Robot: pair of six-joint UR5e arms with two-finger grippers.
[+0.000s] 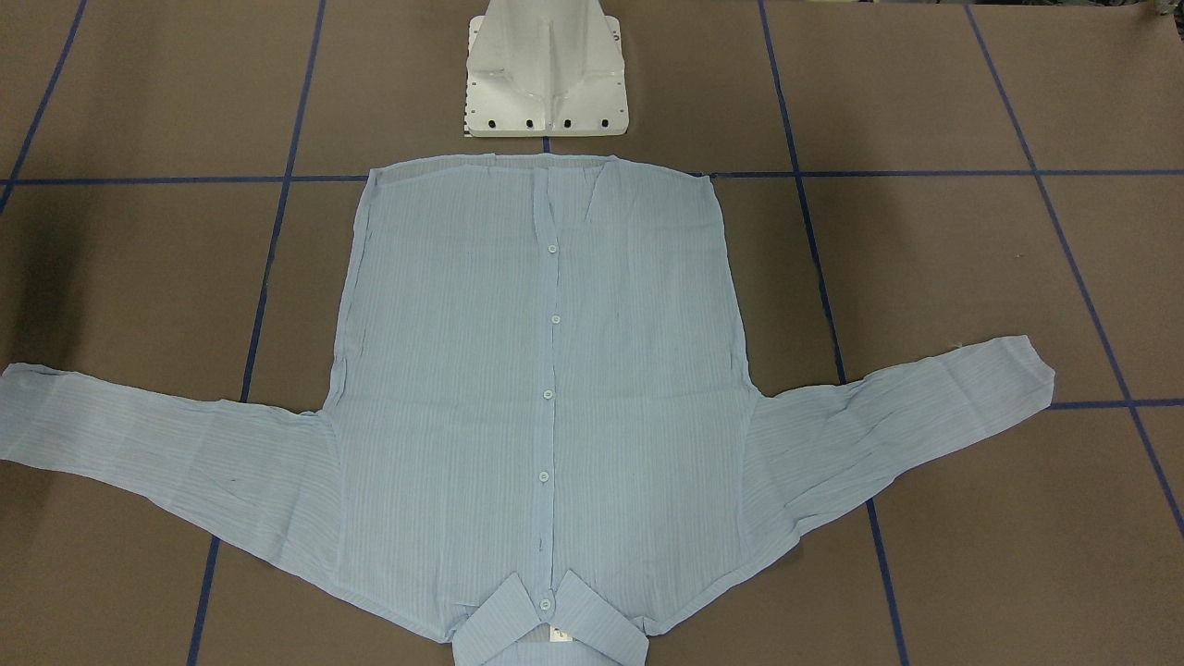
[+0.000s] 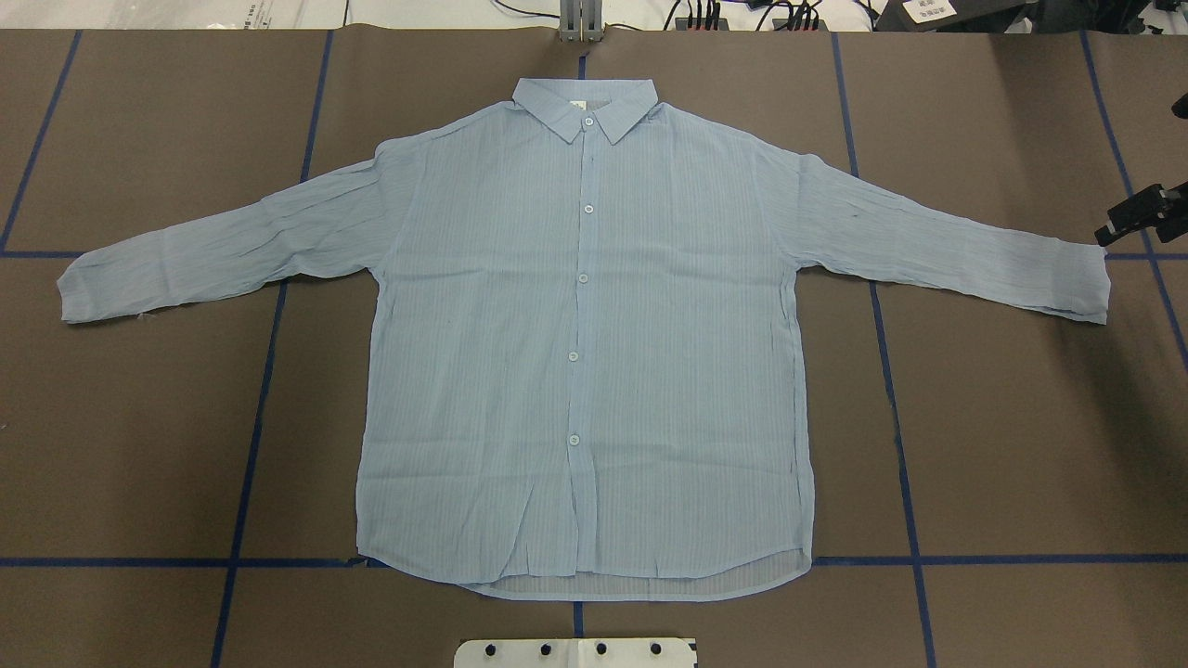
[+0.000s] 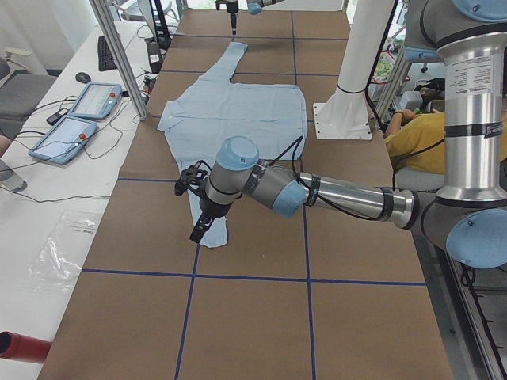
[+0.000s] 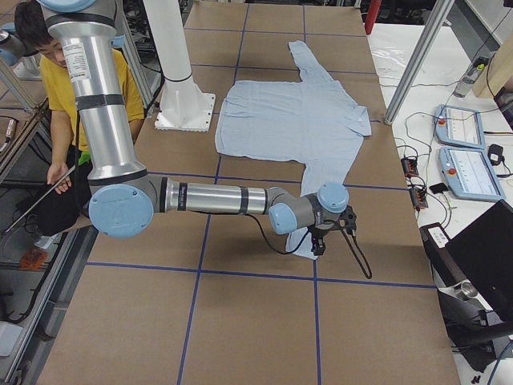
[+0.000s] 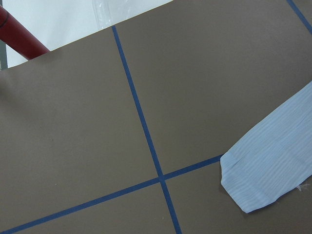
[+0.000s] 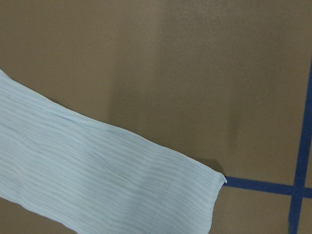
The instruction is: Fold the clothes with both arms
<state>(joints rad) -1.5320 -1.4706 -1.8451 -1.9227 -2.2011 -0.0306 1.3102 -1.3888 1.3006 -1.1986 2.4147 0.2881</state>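
Well, my thin, floppy shirt (image 2: pixel 585 371) lies flat in the worktop's (image 2: pixel 139 445) middle, sleeves (image 2: pixel 232 246) reaching toward both ends, so I would pinch each light cuff (image 5: pixel 263 175) gently, and my left gripper (image 3: pixel 196 235) and right gripper (image 4: pixel 315 247) are both open.

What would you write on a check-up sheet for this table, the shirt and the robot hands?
Surface: brown paper table top with blue tape lines, flat.
Job's things: light blue striped button-up shirt lying flat, buttoned, sleeves spread, not yet folded.
Clutter: nothing seen.
Hands: left black two-finger hand near one sleeve end, right black two-finger hand near the other; both open.
Cables: black cable looping by the right hand.
Surroundings: white pedestal base, two control tablets, person in yellow shirt.
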